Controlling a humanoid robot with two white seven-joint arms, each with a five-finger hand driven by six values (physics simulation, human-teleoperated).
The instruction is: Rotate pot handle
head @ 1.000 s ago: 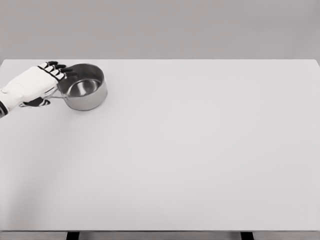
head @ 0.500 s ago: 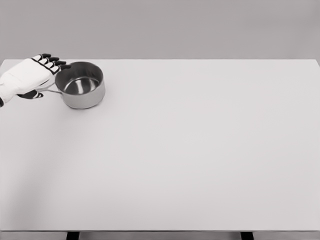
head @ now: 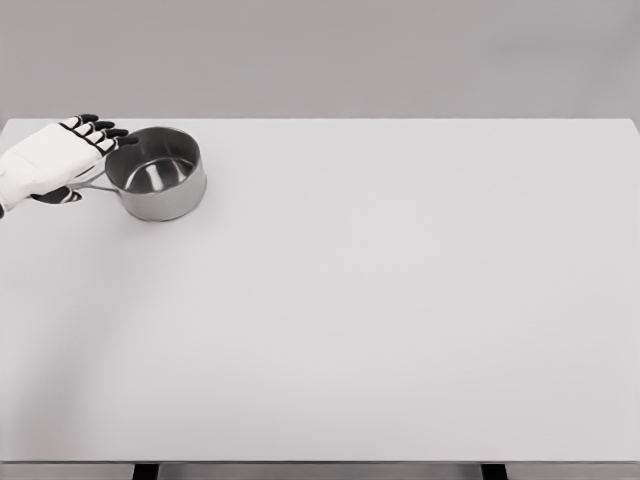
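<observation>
Head view — left robot hand [head: 55,160] palm-down over pot handle [head: 92,185], fingers stretched toward the pot's rim — pot [head: 155,173] upright on table [head: 400,300].

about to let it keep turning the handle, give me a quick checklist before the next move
1. Shiny steel pot upright on the white table: ok.
2. Thin metal handle points left toward the white left hand: ok.
3. Hand covers the handle's outer end: ok.
4. Firm grasp on the handle: cannot tell, the hand hides the contact.
5. Pot near the table's far left corner, little margin: not ok.
6. Right hand: not in view.
</observation>
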